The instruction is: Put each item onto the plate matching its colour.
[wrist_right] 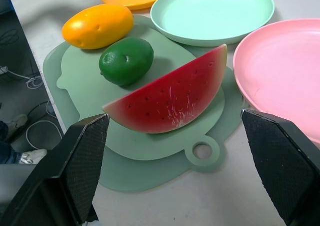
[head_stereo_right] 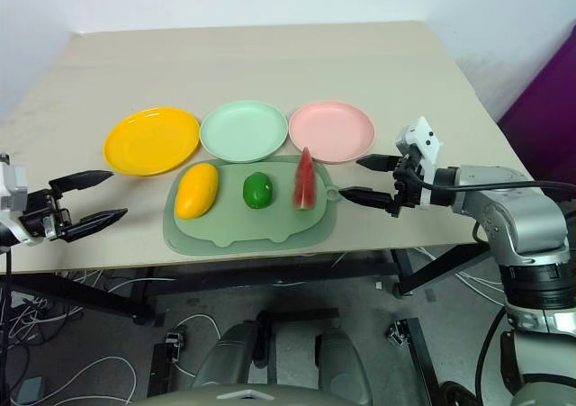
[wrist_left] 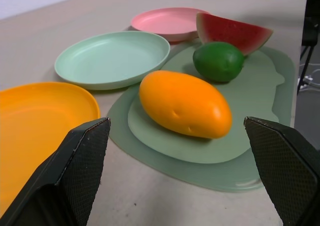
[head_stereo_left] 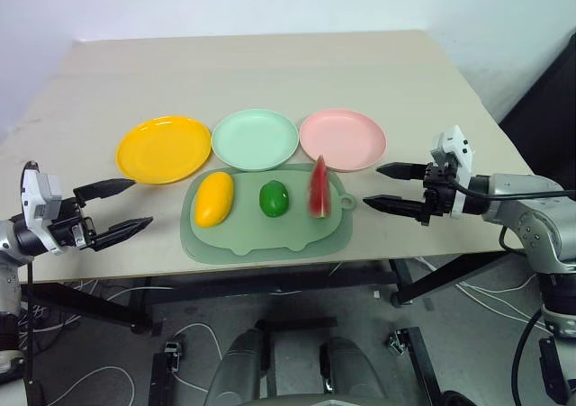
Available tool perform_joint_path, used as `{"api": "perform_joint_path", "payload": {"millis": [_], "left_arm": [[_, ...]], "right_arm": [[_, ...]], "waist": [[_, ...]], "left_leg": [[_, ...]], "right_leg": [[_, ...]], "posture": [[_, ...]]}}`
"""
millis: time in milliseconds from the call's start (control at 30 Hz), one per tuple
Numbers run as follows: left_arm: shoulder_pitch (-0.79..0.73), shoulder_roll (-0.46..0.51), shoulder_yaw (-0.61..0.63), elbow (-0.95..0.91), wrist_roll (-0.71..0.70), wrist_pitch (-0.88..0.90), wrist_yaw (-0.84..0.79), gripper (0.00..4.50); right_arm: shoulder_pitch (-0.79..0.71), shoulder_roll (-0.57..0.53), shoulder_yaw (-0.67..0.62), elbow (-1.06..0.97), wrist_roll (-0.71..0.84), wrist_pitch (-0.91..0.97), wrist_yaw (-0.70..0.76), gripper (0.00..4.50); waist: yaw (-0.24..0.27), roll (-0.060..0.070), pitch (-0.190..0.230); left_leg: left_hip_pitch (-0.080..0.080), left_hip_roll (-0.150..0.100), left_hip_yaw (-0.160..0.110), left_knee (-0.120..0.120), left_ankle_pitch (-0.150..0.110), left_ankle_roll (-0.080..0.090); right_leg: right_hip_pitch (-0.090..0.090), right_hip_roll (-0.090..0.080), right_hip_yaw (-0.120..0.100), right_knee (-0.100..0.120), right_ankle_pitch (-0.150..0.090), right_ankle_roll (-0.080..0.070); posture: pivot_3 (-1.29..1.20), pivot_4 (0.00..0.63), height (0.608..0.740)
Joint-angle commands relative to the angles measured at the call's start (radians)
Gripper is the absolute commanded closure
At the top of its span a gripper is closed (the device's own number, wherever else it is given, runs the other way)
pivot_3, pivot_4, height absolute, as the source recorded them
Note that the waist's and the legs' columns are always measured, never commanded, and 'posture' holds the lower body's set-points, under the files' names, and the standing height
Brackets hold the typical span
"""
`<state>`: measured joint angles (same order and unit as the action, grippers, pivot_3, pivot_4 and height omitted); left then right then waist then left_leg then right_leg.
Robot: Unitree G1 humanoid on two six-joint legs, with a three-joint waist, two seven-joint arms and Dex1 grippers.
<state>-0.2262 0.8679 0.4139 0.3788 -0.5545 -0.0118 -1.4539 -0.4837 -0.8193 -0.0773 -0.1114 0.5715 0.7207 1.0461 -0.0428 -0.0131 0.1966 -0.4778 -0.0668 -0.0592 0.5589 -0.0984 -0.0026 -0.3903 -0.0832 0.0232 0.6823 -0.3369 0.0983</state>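
A broad, matte beige tabletop (head_stereo_left: 270, 73) carries everything. Near its front edge lies a thin, pale green lobed mat (head_stereo_left: 261, 230) of smooth, soft-looking plastic, with a small ring tab at its right end. Behind the mat stand three round, shallow, glossy plastic plates in a row: a yellow-orange plate (head_stereo_left: 164, 148) on the left, a pale mint green plate (head_stereo_left: 255, 139) in the middle and a pale pink plate (head_stereo_left: 342, 139) on the right. All three plates are bare.

The three toy foods lie on the mat: a smooth oval yellow-orange mango (head_stereo_left: 214, 199) on the left, a small round dark green fruit (head_stereo_left: 274, 198) in the middle, and a red watermelon wedge with green rind and dark seed dots (head_stereo_left: 318, 188) standing on edge at the right.

The left gripper (head_stereo_left: 121, 211) hovers left of the mat, its textured black fingers spread wide and holding nothing. The right gripper (head_stereo_left: 385, 186) hovers just right of the ring tab, also spread wide and holding nothing.
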Motion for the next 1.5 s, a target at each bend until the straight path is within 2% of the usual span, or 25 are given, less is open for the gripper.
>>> {"api": "perform_joint_path", "payload": {"millis": [33, 233, 467, 667, 967, 1233, 1500], "left_arm": [[-0.022, 0.015, 0.012, 0.003, -0.003, -0.019, -0.008, 0.0], [-0.056, 0.001, -0.011, 0.008, 0.002, -0.03, -0.016, 0.0], [-0.075, -0.026, -0.046, 0.021, 0.015, -0.062, -0.026, 0.0], [-0.103, -0.039, -0.081, 0.002, 0.018, -0.063, -0.049, 0.0], [-0.183, -0.077, -0.151, -0.026, 0.03, -0.058, -0.042, 0.0], [-0.186, -0.09, -0.163, -0.021, 0.035, -0.063, -0.04, 0.0], [-0.174, -0.108, -0.17, -0.035, 0.041, -0.079, -0.04, 0.0]], "right_arm": [[-0.044, 0.016, 0.005, -0.02, 0.004, 0.004, -0.018, 0.01], [-0.083, 0.043, 0.015, -0.026, 0.0, 0.048, -0.079, 0.01], [-0.149, 0.07, 0.031, -0.061, 0.027, 0.215, -0.171, 0.01], [-0.326, 0.192, 0.009, 0.004, 0.028, 0.489, -0.393, 0.01], [-0.492, 0.372, -0.045, 0.144, -0.039, 0.706, -0.65, 0.01], [-0.575, 0.543, -0.129, 0.166, -0.142, 0.866, -0.854, 0.01], [-0.577, 0.667, -0.171, 0.166, -0.091, 0.894, -0.989, 0.01]], "waist": [[0.0, 0.0, 0.0], [0.0, 0.0, 0.0], [0.0, 0.0, 0.0], [-0.001, 0.0, 0.0], [0.001, 0.0, 0.0], [-0.002, 0.0, 0.0], [-0.001, 0.0, 0.0]], "left_leg": [[0.0, 0.0, 0.0, 0.0, 0.0, 0.0], [0.0, 0.0, 0.0, 0.0, 0.0, 0.0], [0.0, 0.0, 0.0, 0.0, 0.0, 0.0], [0.0, 0.0, 0.0, 0.0, 0.0, 0.0], [0.0, -0.001, 0.0, 0.0, 0.0, 0.0], [0.0, 0.0, 0.0, 0.0, 0.002, 0.001], [0.0, -0.001, 0.0, 0.0, 0.002, 0.0]], "right_leg": [[0.0, 0.0, 0.0, 0.0, 0.0, 0.0], [0.0, 0.0, 0.0, 0.0, 0.0, 0.0], [0.0, 0.0, 0.0, 0.0, 0.0, 0.0], [-0.001, 0.001, 0.0, 0.002, 0.0, 0.0], [-0.001, 0.001, 0.0, 0.002, 0.002, 0.003], [-0.003, 0.003, 0.0, 0.005, 0.002, 0.004], [-0.003, 0.003, 0.0, 0.006, 0.003, 0.005]], "posture": [[0.0, 0.15, 0.737], [0.0, 0.15, 0.737], [0.0, 0.15, 0.737], [0.0, 0.15, 0.737], [0.0, 0.15, 0.737], [0.0, 0.15, 0.737], [0.0, 0.15, 0.737]]}}
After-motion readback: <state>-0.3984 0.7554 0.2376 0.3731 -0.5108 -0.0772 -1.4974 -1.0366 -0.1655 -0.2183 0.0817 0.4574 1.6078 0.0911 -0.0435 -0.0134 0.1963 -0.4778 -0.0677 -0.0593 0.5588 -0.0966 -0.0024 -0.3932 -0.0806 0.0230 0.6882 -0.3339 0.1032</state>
